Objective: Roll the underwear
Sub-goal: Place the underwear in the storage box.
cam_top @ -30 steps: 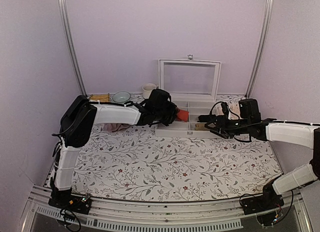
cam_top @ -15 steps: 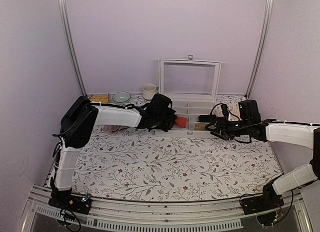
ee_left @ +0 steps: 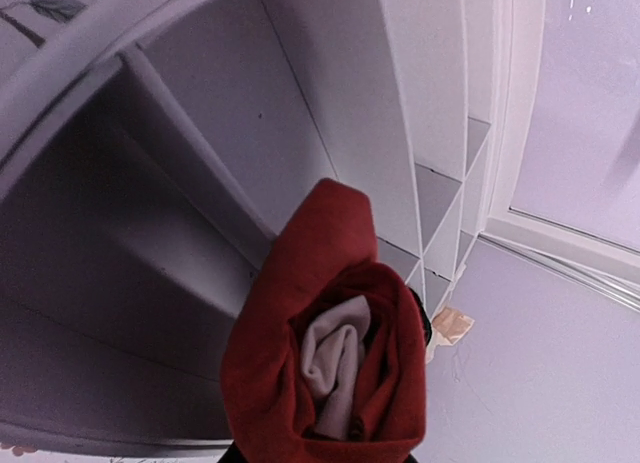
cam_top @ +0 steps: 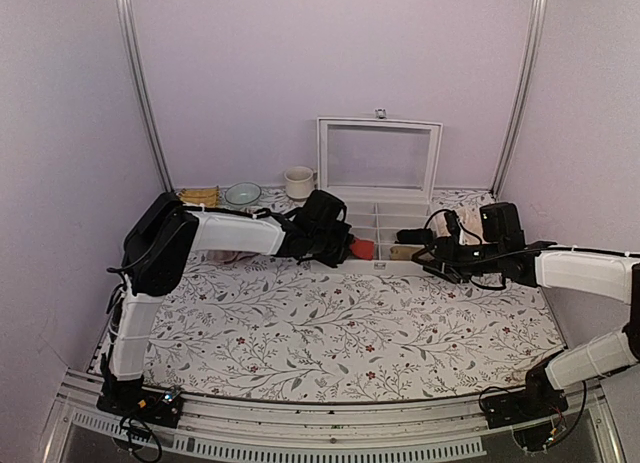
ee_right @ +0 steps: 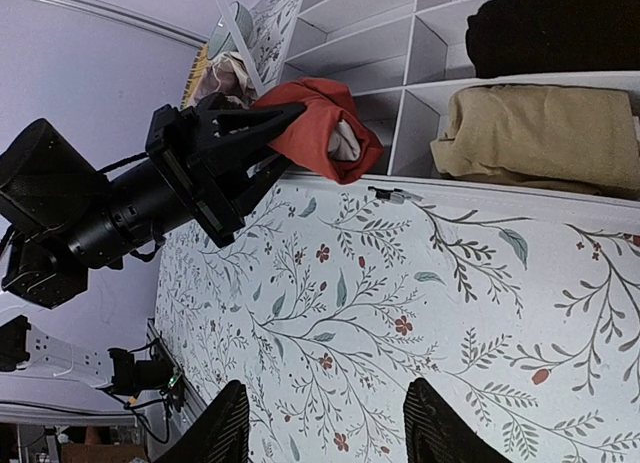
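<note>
Far left, back of table (cam_top: 300,323): tan flat item (cam_top: 200,195), bowl (cam_top: 242,193), then cup (cam_top: 298,181), all by the back wall. Pink cloth (cam_top: 235,254) lies on the table under the left arm's forearm, partly hidden.

Left arm reaches rightward to the box. Left gripper (cam_top: 345,245) is clamped on the underwear (cam_top: 362,249), its black fingers (ee_right: 270,118) pinching the roll from the left side. Underwear is a tight roll, red-orange outside, with cream waistband showing at the core on the end facing the right wrist camera. The left wrist view shows the same: red wrap with a pale centre. The roll sits at the front-left corner of the box (cam_top: 375,267), over the front-left cell and its front wall. Can't tell if it touches the box.

Box is white, with divided cells and its glass lid (cam_top: 380,123) standing upright at the back. Cells near the roll look bare. On the right side, the front cell holds a tan roll (ee_right: 530,133) and the cell behind it a black roll (ee_right: 560,28).

Right gripper (cam_top: 428,253) is just in front of the box's right end, pointing left, above the floral table. Its jaws are spread apart with nothing between them, and both fingers (ee_right: 228,428) sit at the bottom edge of the right wrist view.
</note>
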You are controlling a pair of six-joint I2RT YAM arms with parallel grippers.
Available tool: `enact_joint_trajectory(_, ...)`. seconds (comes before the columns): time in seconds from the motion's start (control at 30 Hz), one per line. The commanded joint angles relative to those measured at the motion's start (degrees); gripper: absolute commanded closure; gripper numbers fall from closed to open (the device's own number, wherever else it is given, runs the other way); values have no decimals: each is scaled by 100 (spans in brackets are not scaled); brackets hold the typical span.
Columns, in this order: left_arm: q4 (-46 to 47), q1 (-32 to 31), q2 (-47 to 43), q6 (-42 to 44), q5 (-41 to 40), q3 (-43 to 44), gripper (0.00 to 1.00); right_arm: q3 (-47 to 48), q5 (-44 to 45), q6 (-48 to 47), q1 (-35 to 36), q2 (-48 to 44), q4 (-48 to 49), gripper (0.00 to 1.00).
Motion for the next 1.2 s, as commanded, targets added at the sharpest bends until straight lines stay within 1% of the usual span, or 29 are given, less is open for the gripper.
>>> enact_joint_trajectory(0.0,-304,-95,155,-228,111,52,100,-86,71,-26,-13,-460,1,48)
enact_joint_trajectory(0.27,-304,-31,250,-476,275,16,100,-137,100,6,-15,-560,15,48)
enact_joint_trajectory(0.53,-555,51,421,-667,564,159,100,-180,120,32,-16,-622,14,48)
enact_joint_trajectory(0.83,-631,109,463,-719,761,162,100,-184,140,33,-15,-611,4,48)
enact_joint_trajectory(0.93,-647,104,389,-731,776,109,88,-168,140,35,-15,-584,4,48)
enact_joint_trajectory(1.03,-662,104,305,-766,799,31,80,-146,136,34,-16,-558,1,48)
enact_joint_trajectory(1.07,-670,106,289,-786,828,11,73,-148,140,33,-16,-554,12,48)
enact_joint_trajectory(1.17,-663,103,244,-775,880,-18,67,-141,132,30,-16,-536,16,48)
